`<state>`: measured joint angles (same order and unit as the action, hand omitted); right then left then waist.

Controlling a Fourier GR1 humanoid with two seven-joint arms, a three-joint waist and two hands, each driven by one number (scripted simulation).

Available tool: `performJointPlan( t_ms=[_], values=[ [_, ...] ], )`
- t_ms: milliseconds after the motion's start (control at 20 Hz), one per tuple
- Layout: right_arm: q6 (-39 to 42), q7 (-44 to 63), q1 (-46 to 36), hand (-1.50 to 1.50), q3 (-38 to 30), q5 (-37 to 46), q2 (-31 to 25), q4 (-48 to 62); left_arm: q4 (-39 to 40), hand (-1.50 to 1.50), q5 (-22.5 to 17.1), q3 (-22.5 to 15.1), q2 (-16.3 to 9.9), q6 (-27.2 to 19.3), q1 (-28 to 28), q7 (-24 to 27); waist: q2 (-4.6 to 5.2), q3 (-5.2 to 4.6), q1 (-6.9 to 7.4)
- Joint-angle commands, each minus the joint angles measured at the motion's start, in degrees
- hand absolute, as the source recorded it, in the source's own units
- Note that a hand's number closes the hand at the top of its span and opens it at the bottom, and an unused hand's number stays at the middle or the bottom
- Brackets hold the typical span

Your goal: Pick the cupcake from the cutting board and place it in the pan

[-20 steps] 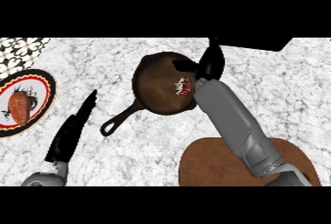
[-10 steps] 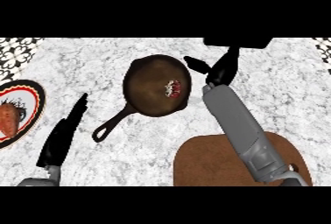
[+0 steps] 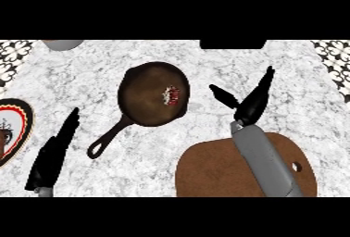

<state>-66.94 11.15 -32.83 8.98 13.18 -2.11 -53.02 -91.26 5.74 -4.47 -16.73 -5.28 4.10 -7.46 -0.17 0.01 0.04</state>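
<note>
The cupcake [image 3: 171,95] sits inside the cast-iron pan [image 3: 147,97], so placing looks done. Right of the pan, the right hand [image 3: 250,102] hangs spread and empty above the cutting board [image 3: 212,173] (withdrawal seems next). The left hand [image 3: 54,152] rests straight-fingered left of the pan.

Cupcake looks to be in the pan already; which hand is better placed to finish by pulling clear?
Right. The right hand is open beside the pan, over the counter above the cutting board, holding nothing; the cupcake lies in the pan. The left hand rests closed by the pan's handle, uninvolved.
</note>
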Motion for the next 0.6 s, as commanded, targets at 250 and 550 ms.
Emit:
performJointPlan(
  t_ms=[250, 550],
  values=[
    [2.66, 8.36, 24.51, -1.50, 7.83, 7.68, -6.60, -28.10, -2.23, 0.00, 2.99, -0.41, 1.57, -1.22, 2.25, -1.04, -0.24, -0.09, -1.06],
    [9.50, 7.23, 36.55, -1.50, 4.98, 3.86, -13.07, -41.68, -0.41, 0.00, 2.66, 1.24, 1.84, 0.94, 0.09, -0.95, 0.05, -0.03, -0.55]
  ],
)
